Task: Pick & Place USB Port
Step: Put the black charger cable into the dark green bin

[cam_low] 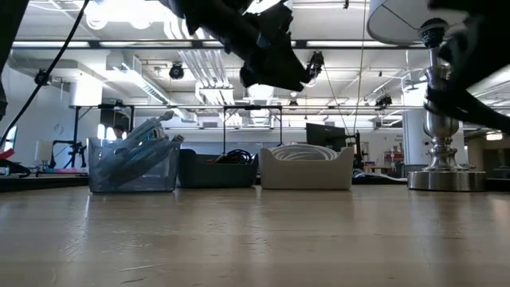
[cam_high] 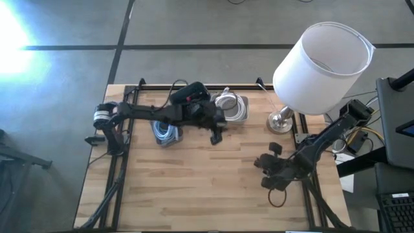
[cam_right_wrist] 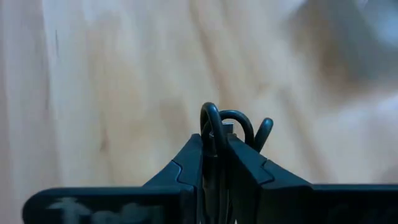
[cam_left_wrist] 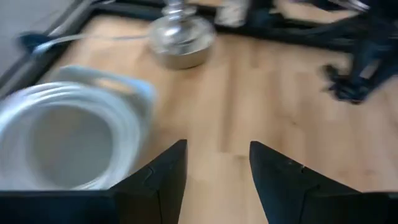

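A coiled black USB cable (cam_right_wrist: 219,124) sits between the fingers of my right gripper (cam_right_wrist: 215,144), which is shut on it over the table's near right part (cam_high: 272,178). One loop of the cable (cam_high: 278,196) shows below the gripper in the high view. My left gripper (cam_left_wrist: 217,168) is open and empty. It hangs above the table (cam_high: 215,136) in front of the white bin (cam_left_wrist: 62,137), which holds a white coiled cable. In the low view the left gripper (cam_low: 271,60) is well above the tabletop. My right gripper pinches a bundle of the black cable's loops (cam_right_wrist: 211,127) between its two fingers. The looped ends and a small metal plug (cam_right_wrist: 227,129) stick out past the fingertips. The fingers slant downward toward the table. Whether the lower loop (cam_high: 278,196) touches the wood I cannot tell.
Three bins stand in a row at the far side: a clear one with blue cables (cam_low: 131,163), a black one (cam_low: 219,169) and the white one (cam_low: 307,167). A table lamp with a white shade (cam_high: 323,65) and a chrome base (cam_high: 281,120) stands at the far right. Bare wood lies in the middle (cam_high: 194,181).
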Available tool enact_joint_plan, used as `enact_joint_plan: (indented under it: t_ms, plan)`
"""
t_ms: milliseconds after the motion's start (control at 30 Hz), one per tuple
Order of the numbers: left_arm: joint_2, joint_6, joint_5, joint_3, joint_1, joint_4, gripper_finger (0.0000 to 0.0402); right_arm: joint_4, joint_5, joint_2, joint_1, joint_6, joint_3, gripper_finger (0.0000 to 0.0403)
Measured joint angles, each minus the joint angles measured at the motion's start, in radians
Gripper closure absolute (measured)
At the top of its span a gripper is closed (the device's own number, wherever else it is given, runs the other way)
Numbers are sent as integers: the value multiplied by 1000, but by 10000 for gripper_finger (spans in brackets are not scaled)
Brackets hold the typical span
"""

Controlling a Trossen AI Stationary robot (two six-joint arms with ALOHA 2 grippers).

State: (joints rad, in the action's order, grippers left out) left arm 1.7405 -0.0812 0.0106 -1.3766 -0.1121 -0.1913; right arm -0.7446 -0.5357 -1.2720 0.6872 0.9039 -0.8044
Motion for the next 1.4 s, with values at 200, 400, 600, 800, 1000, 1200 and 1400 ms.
enact_joint_plan:
  t_ms: [200, 400, 600, 800, 1000, 1200, 1400]
  plan:
    - [0, 0, -37, 190, 85, 346, 225, 50, -326, 0, 0, -184, -67, 354]
    - [1, -22, -37, 363, 147, 721, 225, 149, -566, 1, -3, -209, -97, 343]
    - [2, -129, 25, 435, 170, 936, 225, 252, -597, 1, -38, -265, -116, 344]
    - [57, -167, 53, 395, 179, 939, 225, 344, -590, 1, -103, -296, -116, 342]
    - [158, -178, 54, 290, 182, 938, 225, 341, -583, 0, -159, -271, -112, 342]
    - [232, -183, 94, 166, 179, 928, 225, 339, -557, 0, -178, -277, -110, 342]
    - [282, -184, 153, 94, 179, 889, 225, 337, -556, 0, -178, -283, -109, 342]
